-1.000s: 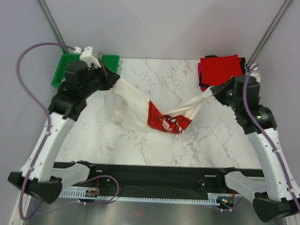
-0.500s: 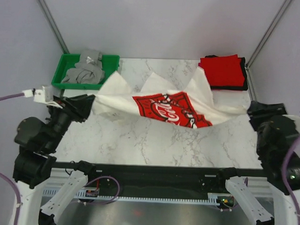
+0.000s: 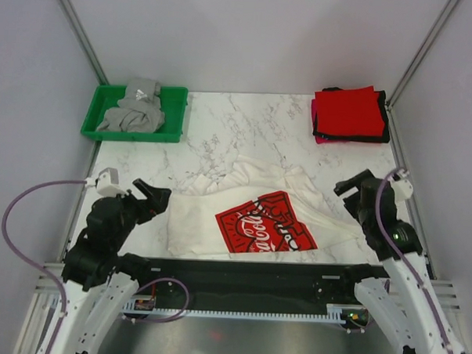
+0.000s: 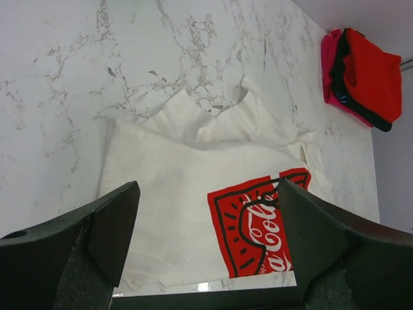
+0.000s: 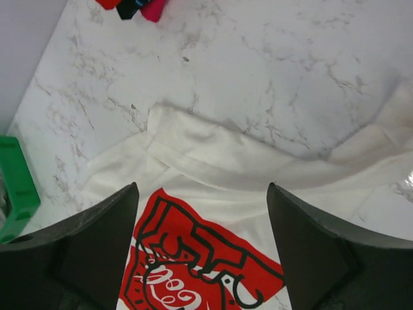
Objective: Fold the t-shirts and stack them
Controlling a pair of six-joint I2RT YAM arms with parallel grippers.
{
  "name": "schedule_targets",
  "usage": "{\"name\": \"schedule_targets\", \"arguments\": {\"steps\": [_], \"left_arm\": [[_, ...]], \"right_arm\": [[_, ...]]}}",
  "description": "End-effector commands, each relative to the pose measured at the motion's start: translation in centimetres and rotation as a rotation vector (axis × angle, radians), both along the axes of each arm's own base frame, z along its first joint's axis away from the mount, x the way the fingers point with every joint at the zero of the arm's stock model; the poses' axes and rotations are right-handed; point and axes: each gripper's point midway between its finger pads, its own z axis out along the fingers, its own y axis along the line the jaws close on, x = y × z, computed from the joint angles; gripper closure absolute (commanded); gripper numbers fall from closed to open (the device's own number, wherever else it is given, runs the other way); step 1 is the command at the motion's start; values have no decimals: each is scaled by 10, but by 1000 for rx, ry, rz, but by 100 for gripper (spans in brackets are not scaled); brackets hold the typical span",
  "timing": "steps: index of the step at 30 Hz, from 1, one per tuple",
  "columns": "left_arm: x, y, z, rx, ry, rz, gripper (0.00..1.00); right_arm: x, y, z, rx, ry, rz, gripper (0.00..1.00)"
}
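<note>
White t-shirt (image 3: pixel 257 221) flat, tray (image 3: pixel 176 115) — grey shirt (image 3: pixel 133 114)

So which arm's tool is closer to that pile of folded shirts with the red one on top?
Right. The right tool is on the same side as the pile, nearer the front edge; the left tool is far across, past the white shirt.

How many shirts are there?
5: white shirt spread at the near edge; grey shirt in the green tray; red shirt, black shirt and pink shirt stacked far right. Others may be hidden.
</note>
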Motion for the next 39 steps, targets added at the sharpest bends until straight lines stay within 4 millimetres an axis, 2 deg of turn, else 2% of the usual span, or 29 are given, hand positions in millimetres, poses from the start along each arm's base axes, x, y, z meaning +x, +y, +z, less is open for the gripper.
{"name": "schedule_targets", "arguments": {"steps": [1, 2, 3, 4, 5, 6, 9, 10, 11, 12, 13, 14, 15, 17, 19, 20, 23, 24, 26, 27, 31, 33, 37, 39], "left_arm": [[44, -9, 3, -6, 19, 35, 5], [53, -12, -6, 22, 50, 29, 5], [66, -14, -24, 55, 125, 35, 5], [76, -10, -33, 81, 157, 67, 6], [84, -8, -37, 83, 184, 97, 9], [92, -8, -58, 110, 262, 116, 10], [111, -3, -82, 105, 322, 148, 15], [115, -9, -100, 89, 379, 114, 18], [120, -8, -110, 74, 401, 110, 19], [131, -9, -111, 51, 383, 103, 21], [137, -8, -125, 24, 418, 84, 25], [142, -7, -129, 33, 415, 68, 25], [155, -8, -124, 28, 368, 60, 26], [165, -20, -132, 45, 354, -37, 29], [181, -36, -126, 43, 281, -128, 34], [188, -39, -135, 52, 302, -142, 34], [203, -47, -144, 78, 318, -178, 32], [204, -51, -157, 74, 345, -198, 31], [213, -62, -158, 65, 325, -241, 31], [212, -70, -170, 78, 348, -263, 31], [217, -81, -183, 114, 369, -299, 35], [219, -85, -184, 129, 368, -308, 37], [217, -93, -190, 154, 377, -338, 50], [213, -94, -193, 174, 390, -336, 51]], "right_arm": [[51, 56, -7, -19, 64, 331, 12], [54, 74, -10, -14, 96, 430, 13], [58, 81, -18, -29, 129, 460, 12], [63, 86, -31, -51, 175, 480, 11], [65, 95, -30, -75, 173, 509, 11], [67, 99, -32, -89, 177, 529, 10], [73, 113, -42, -92, 210, 585, 10], [77, 117, -48, -92, 220, 597, 10], [78, 119, -51, -94, 226, 606, 10], [79, 122, -53, -88, 228, 615, 10], [81, 125, -58, -85, 234, 624, 10], [82, 125, -61, -84, 239, 627, 9], [82, 127, -64, -76, 248, 632, 9], [84, 130, -67, -73, 241, 646, 9], [87, 132, -68, -71, 221, 652, 9], [86, 133, -71, -71, 224, 655, 9], [86, 134, -78, -71, 236, 664, 8], [86, 134, -81, -70, 242, 667, 8], [84, 134, -86, -77, 255, 674, 8], [84, 133, -86, -80, 255, 673, 8], [80, 129, -92, -95, 267, 676, 7], [78, 127, -94, -100, 270, 669, 7], [77, 126, -101, -96, 290, 666, 7], [77, 128, -102, -90, 297, 671, 7]]}}
